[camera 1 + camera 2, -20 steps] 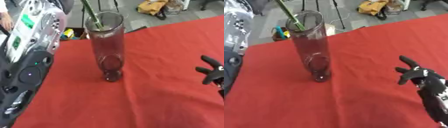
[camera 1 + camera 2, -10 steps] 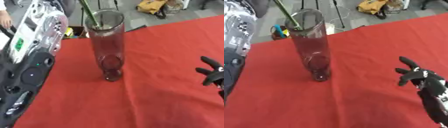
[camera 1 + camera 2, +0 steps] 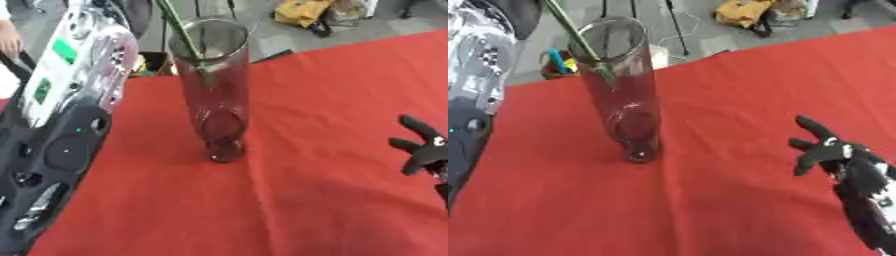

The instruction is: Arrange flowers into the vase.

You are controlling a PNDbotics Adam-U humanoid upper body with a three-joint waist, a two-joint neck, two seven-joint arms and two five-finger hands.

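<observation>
Tall clear glass vase [image 3: 213, 90], thin green stem [image 3: 181, 27] inside, red cloth [image 3: 737, 85], right hand [image 3: 826, 150] fingers spread wide

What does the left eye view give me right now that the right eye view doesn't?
Only the left eye view shows the broad side of the left arm, silver above and black below, filling the left edge, and a person's hand at the upper left. Only the right eye view shows the right forearm behind the right hand, whose fingers are straight, plus a small blue and yellow thing on the floor beyond the table. Both show the glass vase upright on the red cloth, with a green stem slanting out of its mouth.
</observation>
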